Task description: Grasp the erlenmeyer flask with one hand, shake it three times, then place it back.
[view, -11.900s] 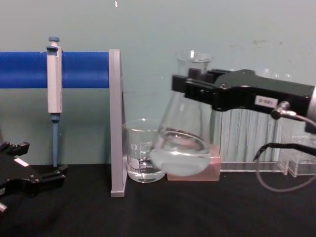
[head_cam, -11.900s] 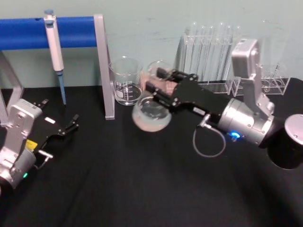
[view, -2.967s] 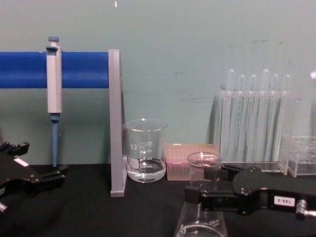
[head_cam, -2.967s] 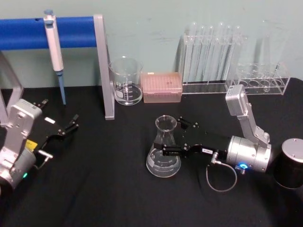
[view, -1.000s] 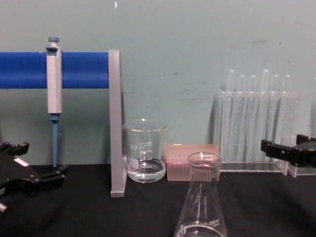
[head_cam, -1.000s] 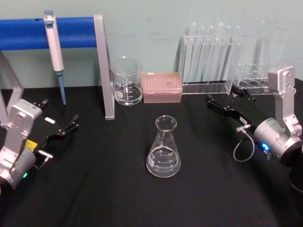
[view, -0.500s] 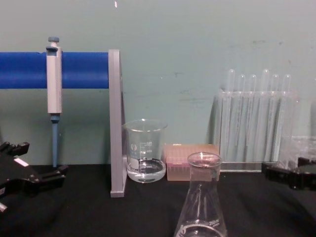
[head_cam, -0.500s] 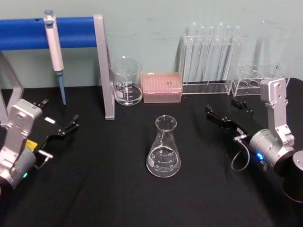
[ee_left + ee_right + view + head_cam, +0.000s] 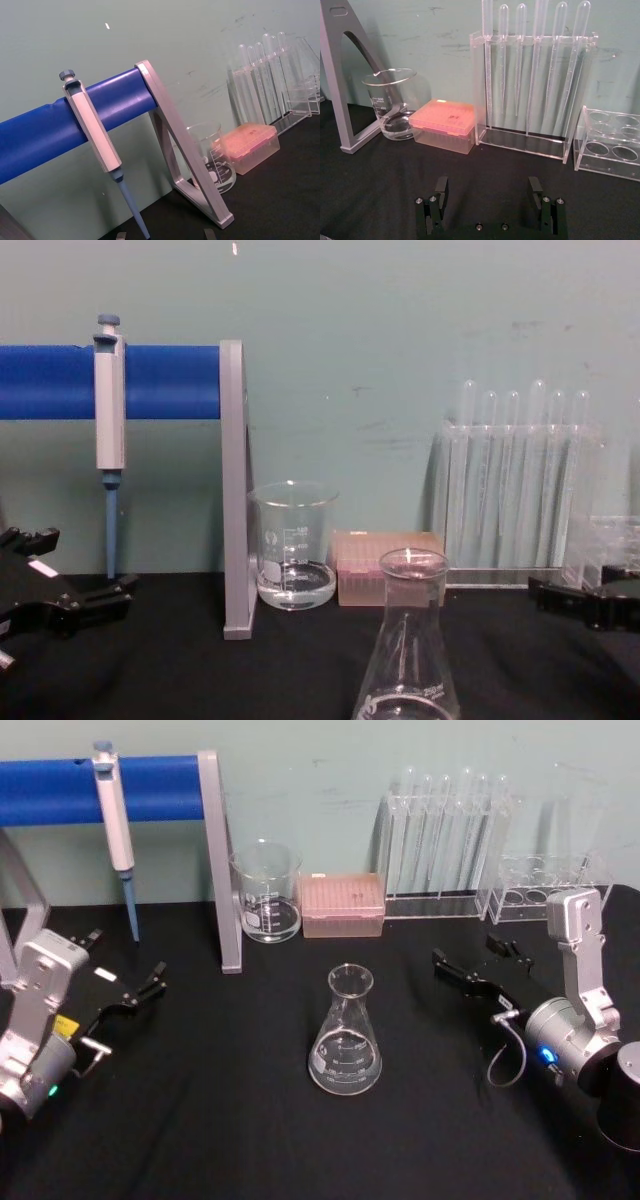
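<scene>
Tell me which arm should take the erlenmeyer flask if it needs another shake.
Right, probably. The right end effector is open and to the right of the erlenmeyer flask, which stands upright and free on the black table. The left end effector sits parked at the far left edge.

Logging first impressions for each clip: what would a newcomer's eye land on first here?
The clear glass conical flask stands alone and upright mid-table on the black cloth, with no hand on it. The right hand is open and off to the flask's right, near the clear test-tube rack. Across the back left runs a bright blue bar with a grey pipette hanging from it.
</scene>
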